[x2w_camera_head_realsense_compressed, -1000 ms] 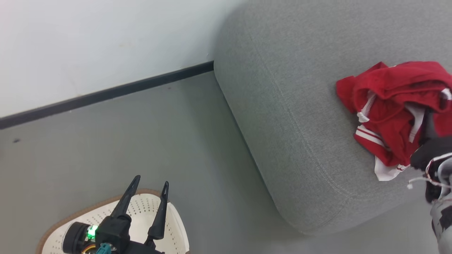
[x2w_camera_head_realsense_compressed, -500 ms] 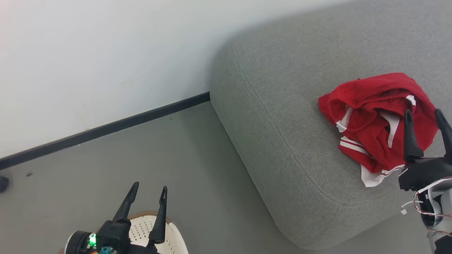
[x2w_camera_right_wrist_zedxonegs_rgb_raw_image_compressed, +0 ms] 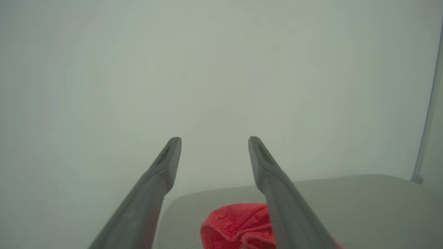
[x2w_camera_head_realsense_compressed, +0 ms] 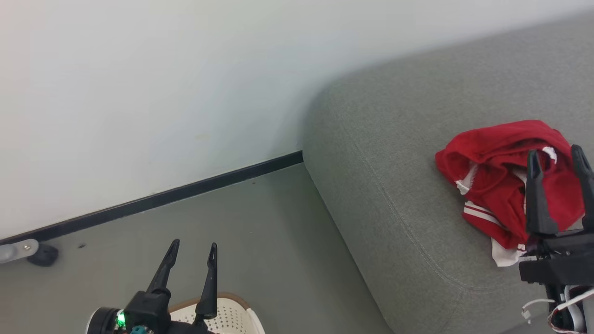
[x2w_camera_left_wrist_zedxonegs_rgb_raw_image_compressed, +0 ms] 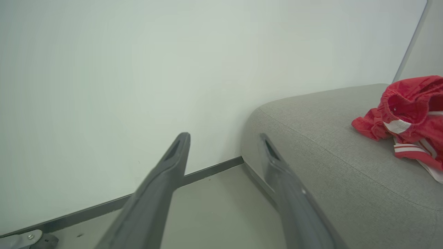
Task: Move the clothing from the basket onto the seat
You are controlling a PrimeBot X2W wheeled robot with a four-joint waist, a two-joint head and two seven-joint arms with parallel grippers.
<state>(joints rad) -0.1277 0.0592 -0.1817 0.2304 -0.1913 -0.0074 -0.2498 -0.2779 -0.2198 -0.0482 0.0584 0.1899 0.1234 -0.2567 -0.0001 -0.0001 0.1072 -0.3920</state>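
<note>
The red clothing (x2w_camera_head_realsense_compressed: 499, 178) with white stripe trim lies bunched on the grey seat (x2w_camera_head_realsense_compressed: 394, 162), also seen from the left wrist as clothing (x2w_camera_left_wrist_zedxonegs_rgb_raw_image_compressed: 408, 114) on the seat (x2w_camera_left_wrist_zedxonegs_rgb_raw_image_compressed: 328, 145) and from the right wrist as clothing (x2w_camera_right_wrist_zedxonegs_rgb_raw_image_compressed: 238, 224) on the seat (x2w_camera_right_wrist_zedxonegs_rgb_raw_image_compressed: 346, 200). My right gripper (x2w_camera_head_realsense_compressed: 556, 154) hangs open just over the clothing's near side, nothing between its fingers; the right wrist view has the same gripper (x2w_camera_right_wrist_zedxonegs_rgb_raw_image_compressed: 214, 140) open. My left gripper (x2w_camera_head_realsense_compressed: 193, 246) is open and empty above the cream basket (x2w_camera_head_realsense_compressed: 232, 313), whose brown rim peeks in at the bottom edge; in its own view that gripper (x2w_camera_left_wrist_zedxonegs_rgb_raw_image_compressed: 225, 136) points at the wall.
A pale wall (x2w_camera_head_realsense_compressed: 162, 93) with a black baseboard (x2w_camera_head_realsense_compressed: 185, 190) runs behind the grey floor (x2w_camera_head_realsense_compressed: 255, 241). A grey caster or furniture foot (x2w_camera_head_realsense_compressed: 35, 253) sits at the far left by the baseboard. The seat's rounded corner (x2w_camera_head_realsense_compressed: 320, 153) meets the wall.
The head camera has tilted up, so the basket has slid mostly out of the bottom. My right gripper has come fully into view, lifted clear of the clothing, which stays on the seat.
</note>
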